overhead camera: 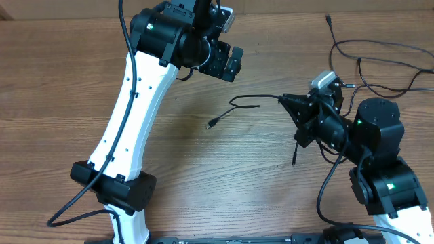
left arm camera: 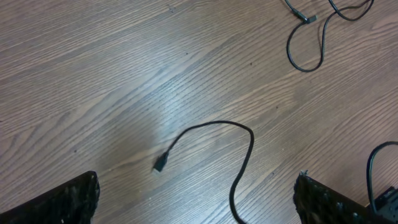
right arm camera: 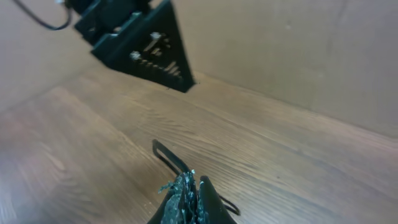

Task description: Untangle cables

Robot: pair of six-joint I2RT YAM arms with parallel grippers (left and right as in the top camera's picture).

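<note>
Clamping a thin black cable (left arm camera: pixel 251 140) mid-scene on the worktop (overhead camera: pixel 68 81), the right pincer (overhead camera: pixel 283 99) sits clenched, the left pincer (overhead camera: pixel 229 62) hangs released farther back, more cables (left arm camera: pixel 306 70) lying far right.

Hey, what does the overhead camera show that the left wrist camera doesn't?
Overhead only: much of the left arm and right arm, and the right gripper shut on one end of the loose cable. Left wrist only: a close look at the wood from the left gripper, its fingertips wide apart. Both: that cable's curve and its free plug on the table, with more cables beyond.
</note>
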